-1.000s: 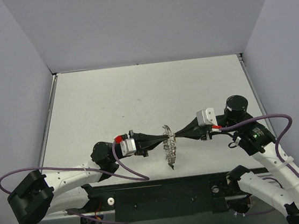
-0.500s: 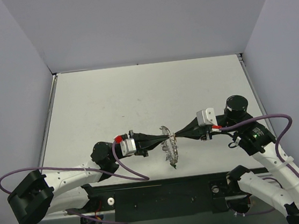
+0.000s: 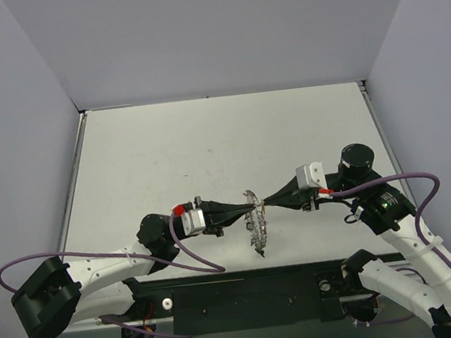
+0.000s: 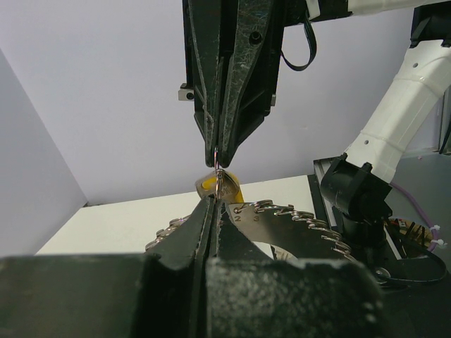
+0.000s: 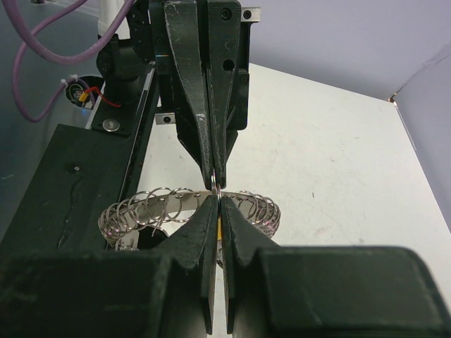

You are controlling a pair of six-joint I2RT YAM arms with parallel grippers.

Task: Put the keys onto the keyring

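The keyring (image 3: 257,229) barely swung; my left gripper (image 3: 250,209) stays clamped on it; my right gripper (image 3: 265,205) pinches the yellow key (image 4: 230,189); threading looks unfinished.

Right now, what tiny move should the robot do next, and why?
Probably nudge the right gripper a touch toward the keyring, feeding the yellow key on. Both grippers are shut, tip to tip; the left gripper pinches the ring, and the key sits right at its rim.

You're seeing the keyring (image 5: 141,208) gleaming silvery, rim showing looped coils. The key (image 4: 209,185) head is showing yellow, the table (image 3: 206,138) reading off-white.
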